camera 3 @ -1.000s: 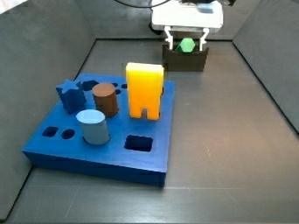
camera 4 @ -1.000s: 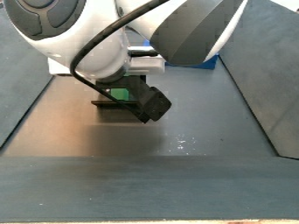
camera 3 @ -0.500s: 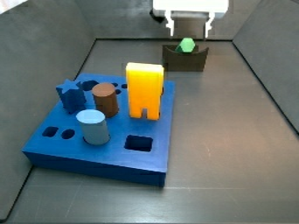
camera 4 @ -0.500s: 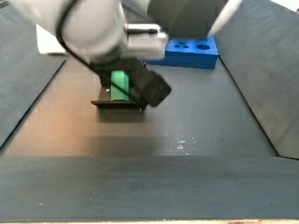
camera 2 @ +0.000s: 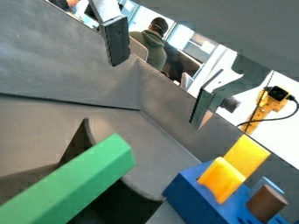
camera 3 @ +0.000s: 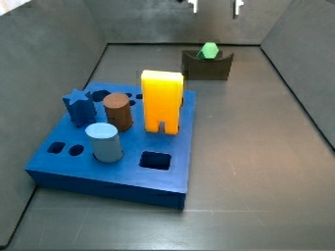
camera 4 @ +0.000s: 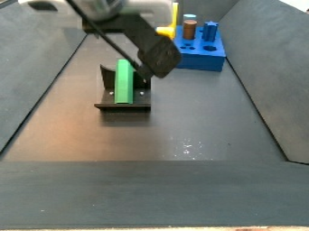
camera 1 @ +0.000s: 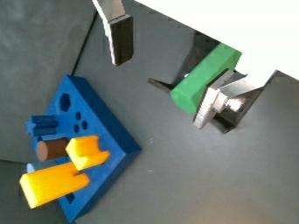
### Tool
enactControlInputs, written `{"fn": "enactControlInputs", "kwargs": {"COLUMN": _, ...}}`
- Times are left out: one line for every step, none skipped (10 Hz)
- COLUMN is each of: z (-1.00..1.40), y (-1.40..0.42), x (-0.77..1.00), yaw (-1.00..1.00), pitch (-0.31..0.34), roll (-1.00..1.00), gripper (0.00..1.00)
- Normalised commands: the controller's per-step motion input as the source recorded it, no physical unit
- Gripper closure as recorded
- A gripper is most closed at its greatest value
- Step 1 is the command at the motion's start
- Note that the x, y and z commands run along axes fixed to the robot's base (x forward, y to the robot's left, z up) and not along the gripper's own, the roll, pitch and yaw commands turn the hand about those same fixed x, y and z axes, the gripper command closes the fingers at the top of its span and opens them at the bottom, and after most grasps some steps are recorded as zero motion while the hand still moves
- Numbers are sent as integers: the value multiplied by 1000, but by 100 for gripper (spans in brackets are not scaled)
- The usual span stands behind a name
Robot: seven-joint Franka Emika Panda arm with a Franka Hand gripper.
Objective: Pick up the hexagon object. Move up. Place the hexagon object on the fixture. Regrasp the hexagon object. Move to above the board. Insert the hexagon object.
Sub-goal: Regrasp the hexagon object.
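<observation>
The small bright green hexagonal prism (camera 4: 123, 78) lies in the notch of the dark olive-grey fixture block (camera 4: 125, 102). My jaws (camera 1: 176, 74) hang wide and empty above it. Regrasp and insertion into the flat blue board (camera 3: 131, 169) remain, I judge.

side views face oppositely; both share the fixture (camera 3: 209, 65).

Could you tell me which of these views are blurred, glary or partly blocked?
In a side view the arm is a smeared dark shape over the fixture, though the hexagon object stays sharp; the floor shows small glints. In a wrist view the open gripper frames a bright background. In the other side view, the gripper is cropped.
</observation>
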Motion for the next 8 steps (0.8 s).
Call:
{"fn": "enactControlInputs", "kwargs": {"z": 786, "y": -814, "x": -115, "yaw": 35, "pitch": 46, "roll": 1000, "gripper": 0}}
{"fn": "enactControlInputs", "kwargs": {"z": 608, "y": -657, "x": -119, "yaw": 34, "pitch": 33, "roll": 1000, "gripper": 0}}
{"fn": "enactControlInputs", "kwargs": {"z": 417, "y": -502, "x": -118, "yaw": 33, "pitch": 26, "roll": 1000, "gripper": 0}}
{"fn": "enactControlInputs", "kwargs": {"z": 205, "y": -337, "x": -93, "yaw": 32, "pitch": 22, "roll": 1000, "gripper": 0}}
{"fn": "enactControlInputs", "kwargs": {"z": 24, "y": -111, "x": -42, "yaw": 33, "pitch": 20, "roll": 1000, "gripper": 0}}
{"fn": "enactControlInputs", "kwargs": {"z": 9, "y": -14, "x": -21, "yaw": 33, "pitch": 23, "roll": 1000, "gripper": 0}}
{"fn": "enactControlInputs", "kwargs": {"z": 3, "y": -18, "x": -12, "yaw": 33, "pitch": 23, "roll": 1000, "gripper": 0}}
{"fn": "enactControlInputs", "kwargs": {"z": 6, "y": -26, "x": -22, "yaw": 34, "pitch": 18, "roll": 1000, "gripper": 0}}
